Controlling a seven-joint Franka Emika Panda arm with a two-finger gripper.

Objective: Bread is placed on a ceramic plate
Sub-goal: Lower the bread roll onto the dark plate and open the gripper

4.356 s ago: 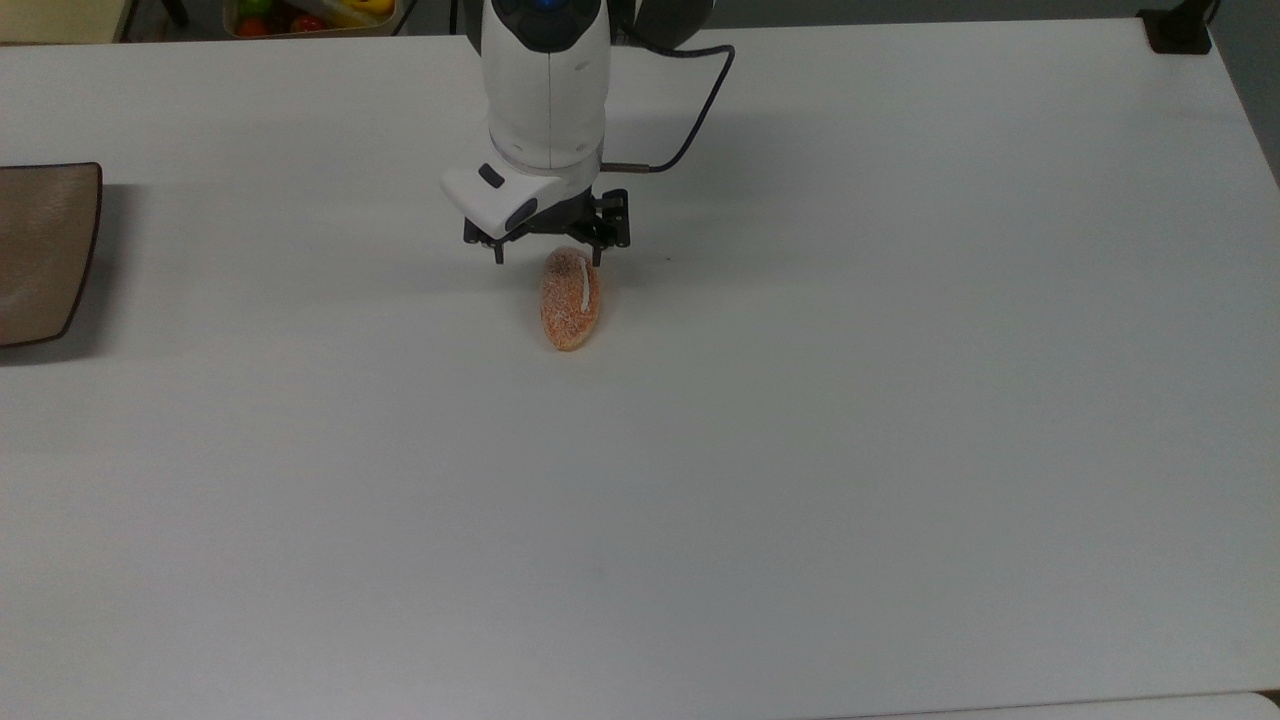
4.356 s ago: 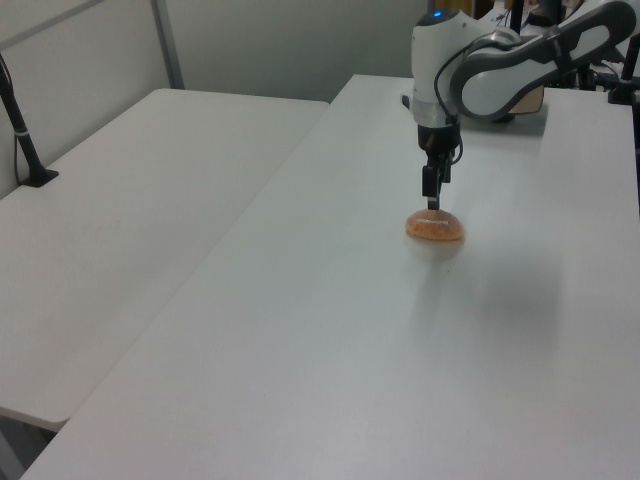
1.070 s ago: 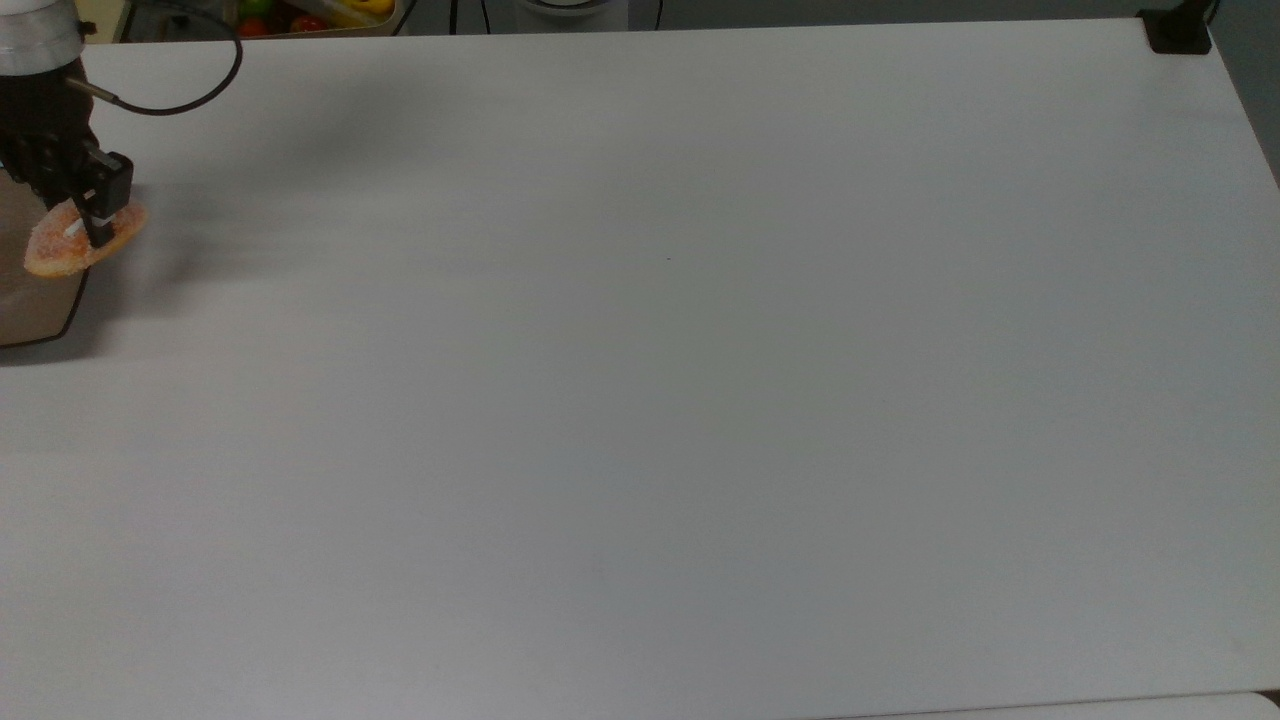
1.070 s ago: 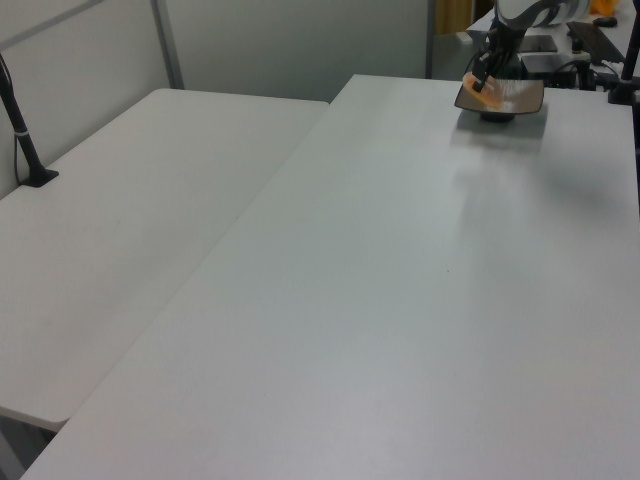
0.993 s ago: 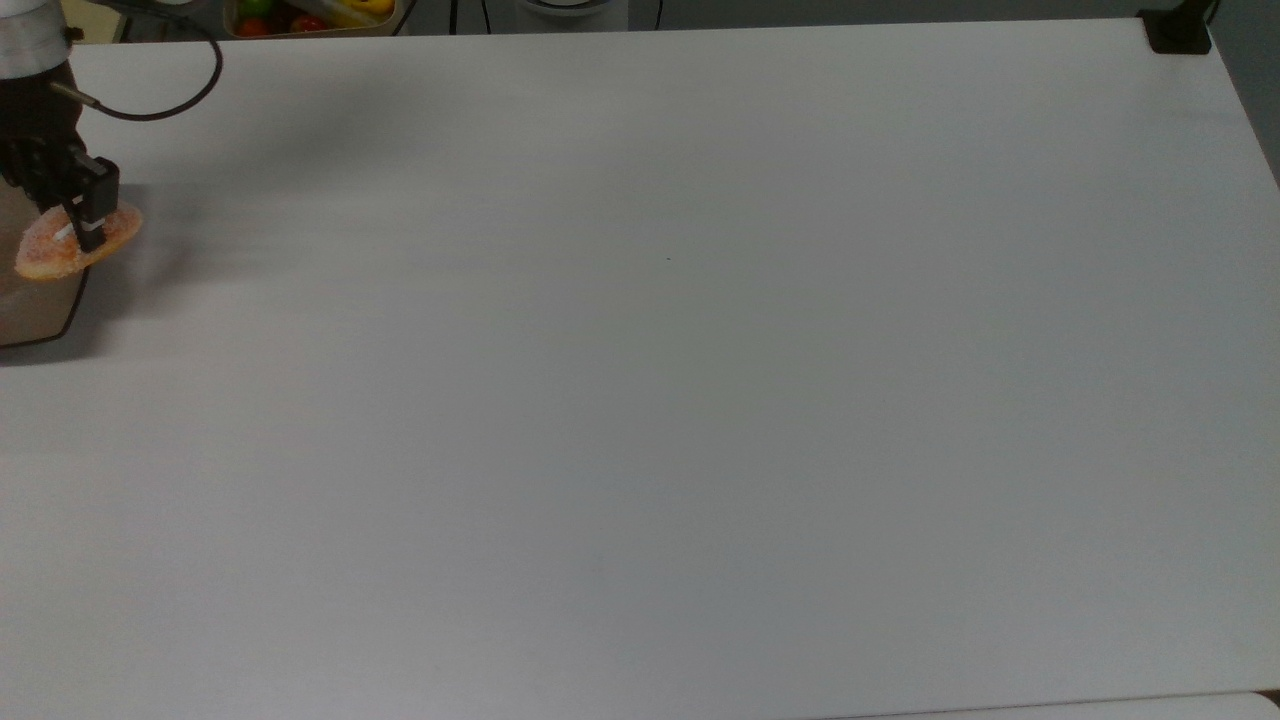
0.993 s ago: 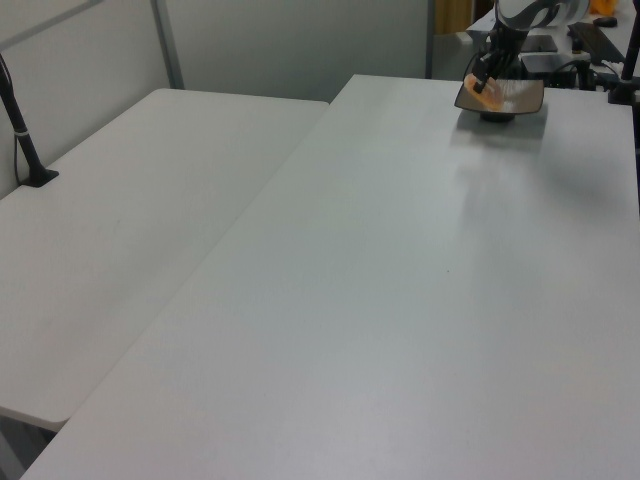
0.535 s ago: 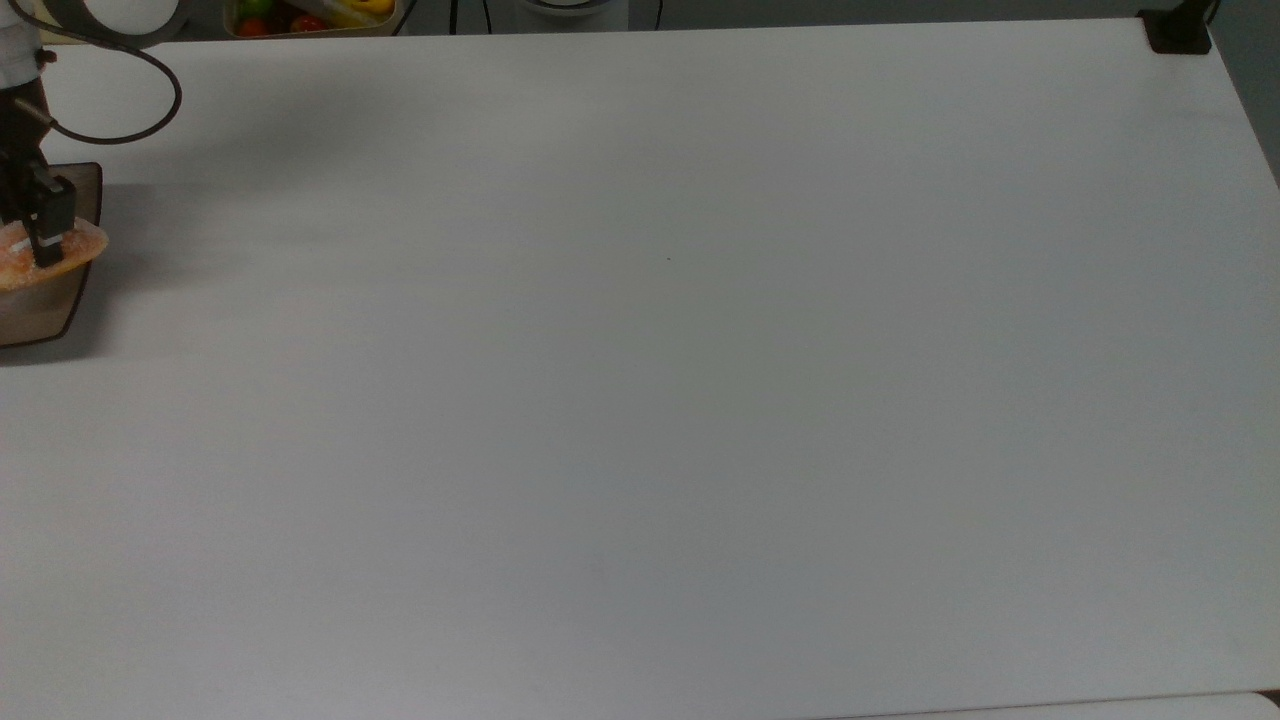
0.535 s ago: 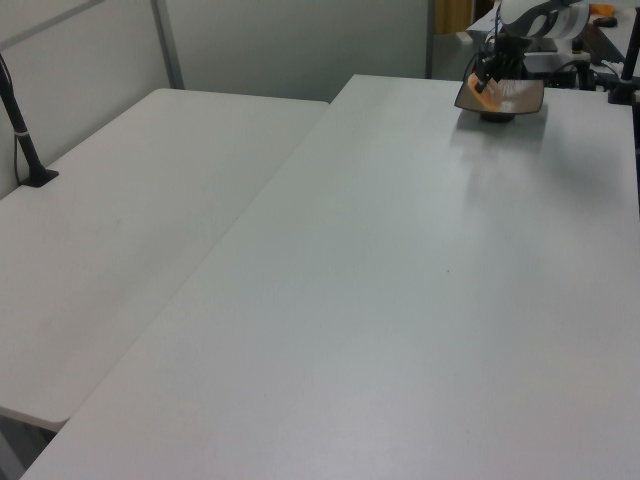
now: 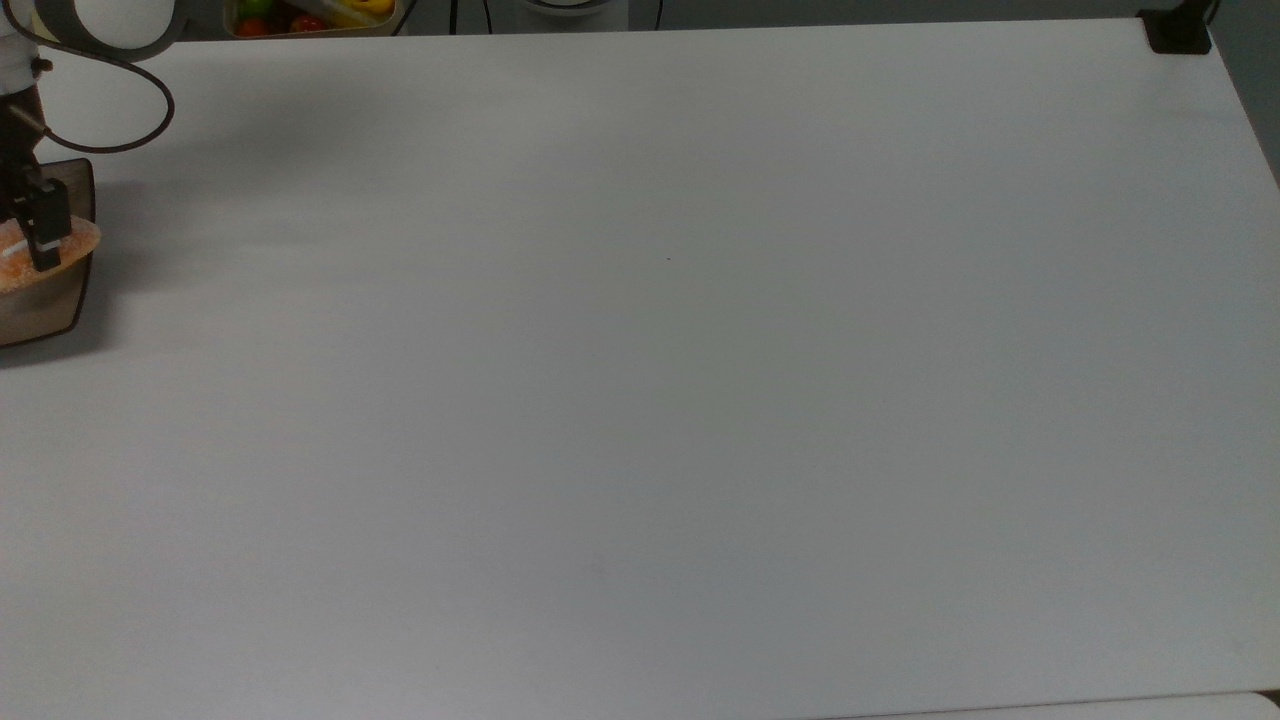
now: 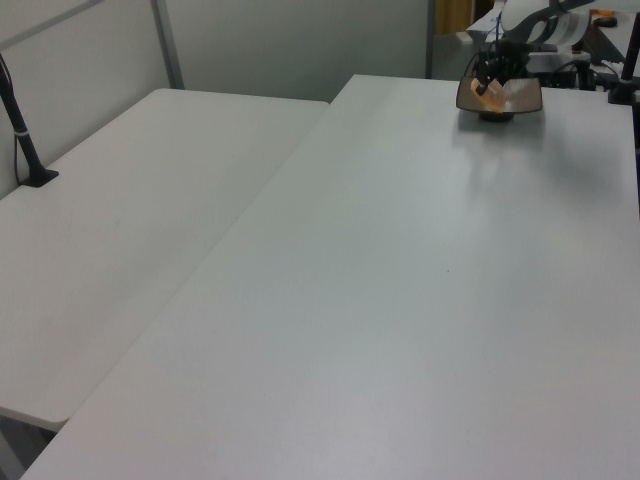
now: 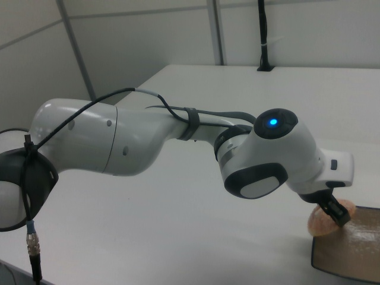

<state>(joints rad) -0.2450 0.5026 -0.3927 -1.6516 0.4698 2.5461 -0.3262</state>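
The bread (image 9: 78, 240), an orange-brown sugar-speckled roll, is at the top view's far left edge with my gripper (image 9: 40, 248) opening around it. It hangs over the near-table side of the brown ceramic plate (image 9: 45, 312). In the right view the dark fingers (image 11: 336, 215) are around the bread (image 11: 322, 224), which overhangs the plate's (image 11: 353, 255) left rim. Whether it touches the plate I cannot tell. In the left view, gripper (image 10: 488, 82), bread (image 10: 486, 92) and plate (image 10: 522, 98) sit at the table's far end.
A bin of colourful items (image 9: 310, 15) stands beyond the table's far edge. A black clamp (image 9: 1180, 30) sits at the top view's upper right corner. The arm's cable (image 9: 120, 130) loops near the plate. A second white table (image 10: 120, 230) adjoins on the left view's left.
The bread left the table's middle, gripped and carried to the top view's left. Over the last second it moved further over the plate and slightly lower.
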